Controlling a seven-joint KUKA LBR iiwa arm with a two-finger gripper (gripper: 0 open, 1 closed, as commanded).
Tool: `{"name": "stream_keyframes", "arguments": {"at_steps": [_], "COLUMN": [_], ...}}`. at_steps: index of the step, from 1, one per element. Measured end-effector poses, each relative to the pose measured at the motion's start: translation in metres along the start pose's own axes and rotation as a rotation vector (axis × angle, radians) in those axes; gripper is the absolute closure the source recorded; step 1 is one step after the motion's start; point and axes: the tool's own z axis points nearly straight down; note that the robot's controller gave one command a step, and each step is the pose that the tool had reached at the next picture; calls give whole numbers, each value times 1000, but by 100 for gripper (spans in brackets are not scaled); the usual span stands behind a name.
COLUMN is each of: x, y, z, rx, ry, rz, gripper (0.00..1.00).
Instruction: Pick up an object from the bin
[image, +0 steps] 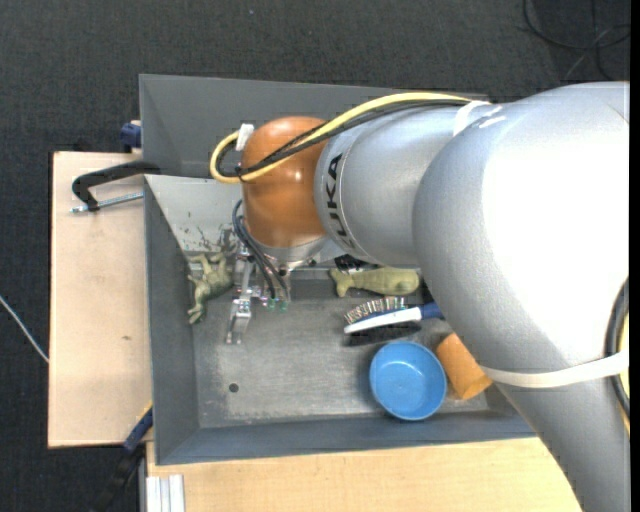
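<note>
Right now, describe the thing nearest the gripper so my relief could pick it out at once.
Find the left wall of the grey bin. Beside it, just left of the gripper, lies a small olive-green toy animal with thin legs. It is the only green figure on that side; the white-bristled brush, blue bowl and orange cylinder lie to the right.

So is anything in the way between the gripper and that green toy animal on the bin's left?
Nothing visible. The gripper hangs right beside the green toy animal, with nothing between them; the brush and blue bowl lie off toward the view's right.
</note>
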Motion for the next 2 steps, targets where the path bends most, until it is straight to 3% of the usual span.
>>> {"name": "stream_keyframes", "arguments": {"at_steps": [1, 2], "x": [2, 4], "y": [2, 2], "z": [1, 3], "rx": [-3, -1], "ry": [2, 11], "rz": [-2, -3], "gripper": [100, 0]}}
